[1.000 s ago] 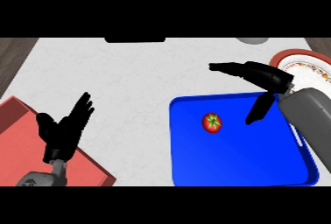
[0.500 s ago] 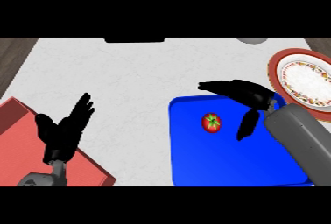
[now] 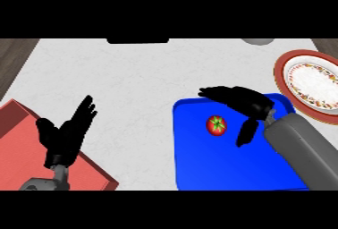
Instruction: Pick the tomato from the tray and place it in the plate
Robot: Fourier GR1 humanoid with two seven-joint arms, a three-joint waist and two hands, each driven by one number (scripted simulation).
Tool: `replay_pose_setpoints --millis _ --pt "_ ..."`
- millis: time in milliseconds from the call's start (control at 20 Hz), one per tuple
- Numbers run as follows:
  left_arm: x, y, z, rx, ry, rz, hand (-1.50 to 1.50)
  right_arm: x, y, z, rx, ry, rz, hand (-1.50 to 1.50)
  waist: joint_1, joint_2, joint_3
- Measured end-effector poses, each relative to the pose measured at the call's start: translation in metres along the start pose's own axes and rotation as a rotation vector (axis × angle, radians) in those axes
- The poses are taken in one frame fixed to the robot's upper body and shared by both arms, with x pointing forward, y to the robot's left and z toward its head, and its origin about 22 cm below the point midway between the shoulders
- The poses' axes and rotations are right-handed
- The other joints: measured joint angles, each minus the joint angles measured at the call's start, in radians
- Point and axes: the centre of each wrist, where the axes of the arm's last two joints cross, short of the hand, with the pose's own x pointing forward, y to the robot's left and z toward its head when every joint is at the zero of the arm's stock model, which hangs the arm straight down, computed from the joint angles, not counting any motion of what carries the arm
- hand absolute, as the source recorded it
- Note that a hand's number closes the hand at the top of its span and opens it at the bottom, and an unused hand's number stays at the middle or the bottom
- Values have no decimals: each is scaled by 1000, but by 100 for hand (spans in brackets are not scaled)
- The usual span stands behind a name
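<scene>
At far left, a flat red square tray (image 3: 26, 134) lying on the pale speckled worktop (image 3: 138, 76), one corner pointing toward the middle. Over its inner edge, the black left hand (image 3: 66, 134) on its grey forearm — fingers (image 3: 84, 112) straight and spread, pointing up and away, thumb out to the side, nothing held; resting there, open.

Right of centre, a bright blue rectangular tray (image 3: 204, 165) with a raised rim, running off the lower edge of the view. On its upper part, toward the left, the small round red tomato (image 3: 217, 125) with a green star-shaped stalk end — sitting alone on the blue surface, not grasped.

Just right of the tomato, the black right hand (image 3: 247, 105) on a thick grey forearm coming in from the lower right. Fingers (image 3: 218, 94) stretched out leftward above the tomato, over the tray's top rim; thumb hanging down just beside the tomato's right side. Relaxed and apart, closed on nothing, with blue showing between thumb and tomato.

At far right, a round white plate (image 3: 317, 80) with a red rim and patterned inner band, beside the blue tray's upper right corner.
</scene>
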Motion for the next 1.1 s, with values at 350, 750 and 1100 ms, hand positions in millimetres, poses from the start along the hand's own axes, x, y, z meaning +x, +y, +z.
replay_pose_setpoints --millis 350,750,1100 --pt "1 -4 -3 -1 -2 -6 0 -1 12 -5 1 42 37 -150 4 2 1" --pt "0 -3 0 -19 -8 3 0 0 33 -17 64 55 76 150 8 2 1" --pt "3 -3 2 -18 5 2 0 -3 42 -23 69 4 173 150 10 3 -3"
